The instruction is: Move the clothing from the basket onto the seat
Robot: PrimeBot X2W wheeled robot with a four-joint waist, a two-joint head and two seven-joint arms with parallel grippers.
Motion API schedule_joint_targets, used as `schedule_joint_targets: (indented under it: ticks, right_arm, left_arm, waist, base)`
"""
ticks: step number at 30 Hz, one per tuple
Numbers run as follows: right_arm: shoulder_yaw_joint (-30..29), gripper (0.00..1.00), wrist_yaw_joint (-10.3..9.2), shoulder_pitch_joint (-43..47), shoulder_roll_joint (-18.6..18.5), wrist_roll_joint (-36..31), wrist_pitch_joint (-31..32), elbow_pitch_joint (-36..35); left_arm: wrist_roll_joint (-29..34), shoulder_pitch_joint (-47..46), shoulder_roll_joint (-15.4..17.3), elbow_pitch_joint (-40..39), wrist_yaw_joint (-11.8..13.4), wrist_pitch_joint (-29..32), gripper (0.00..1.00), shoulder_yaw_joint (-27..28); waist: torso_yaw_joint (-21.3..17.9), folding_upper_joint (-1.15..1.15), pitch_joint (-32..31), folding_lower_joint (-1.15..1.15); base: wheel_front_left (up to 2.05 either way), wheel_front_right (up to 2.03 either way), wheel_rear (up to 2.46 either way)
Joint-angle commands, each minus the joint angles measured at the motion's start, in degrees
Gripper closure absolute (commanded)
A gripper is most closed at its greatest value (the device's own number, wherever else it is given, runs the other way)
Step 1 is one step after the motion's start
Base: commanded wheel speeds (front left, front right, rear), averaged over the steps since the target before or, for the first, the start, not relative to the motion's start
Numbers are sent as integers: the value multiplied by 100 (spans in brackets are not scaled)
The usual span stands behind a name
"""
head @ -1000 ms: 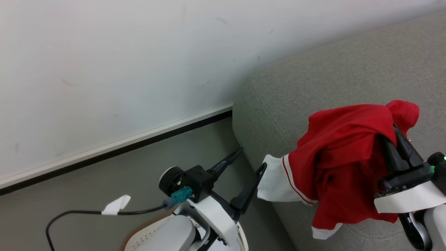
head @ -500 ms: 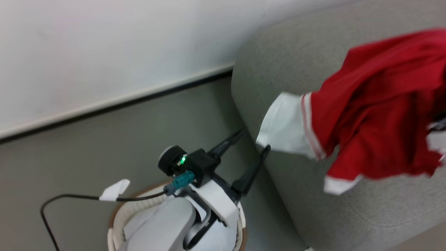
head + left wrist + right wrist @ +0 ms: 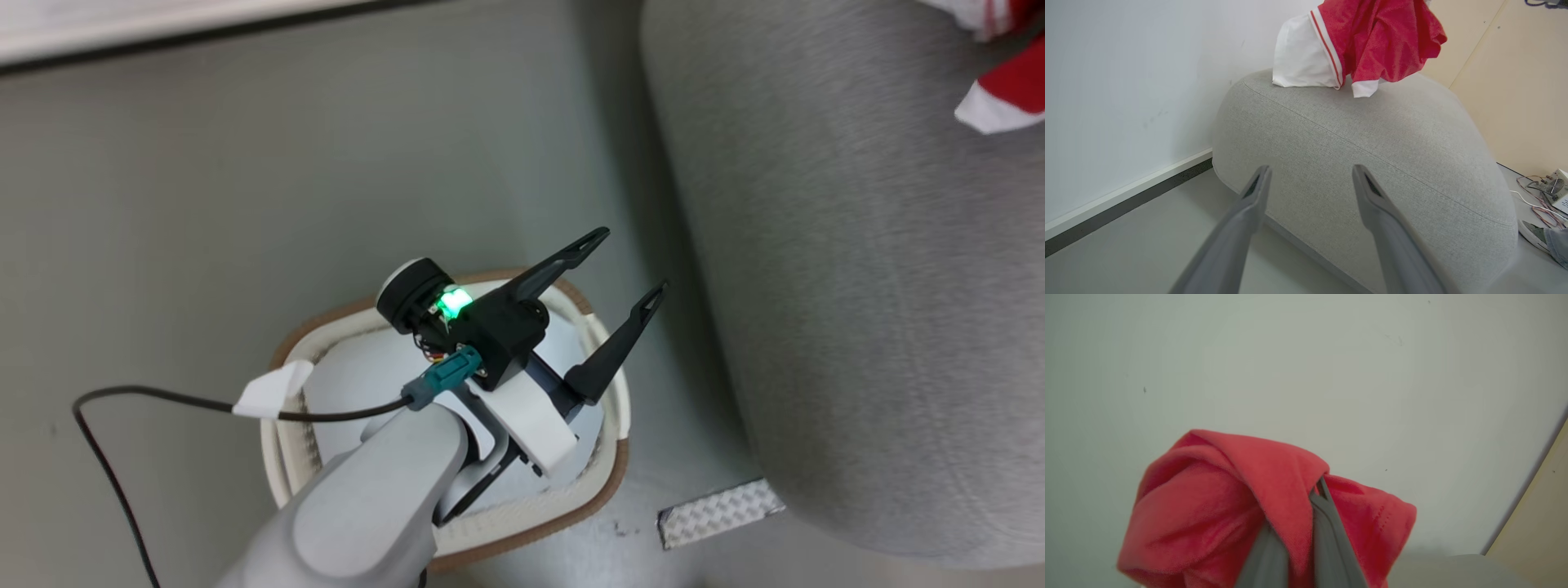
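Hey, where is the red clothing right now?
The clothing hangs pinched in the shut right gripper, over the top of the seat near the wall; in the head view it shows at the upper right corner.

One garment, one basket, one sofa.

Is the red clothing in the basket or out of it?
Out. The clothing hangs above the seat, white edges touching its top, pinched in the shut right hand.
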Motion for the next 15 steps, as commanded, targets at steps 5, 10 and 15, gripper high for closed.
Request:
schedule_joint_targets:
  ticks: [5, 10, 15]
  right_arm:
    - [467, 100, -12, -401, -195, 183, 27, 1375]
    - [1163, 100, -12, -531, -147, 430, 531, 2537]
    - [1751, 100, -12, -448, -121, 849, 1176, 3191]
  left_arm:
    - [112, -179, 20, -22, 18, -38, 0, -32]
    - [49, -216, -28, 75, 20, -110, 0, -36]
    - [-27, -163, -93, 231, 17, -230, 0, -48]
  waist:
    - [527, 0, 700, -2]
    - [651, 0, 720, -2]
    - [708, 0, 545, -2]
  base:
    - [0, 0, 0]
    - [0, 0, 0]
    - [0, 0, 0]
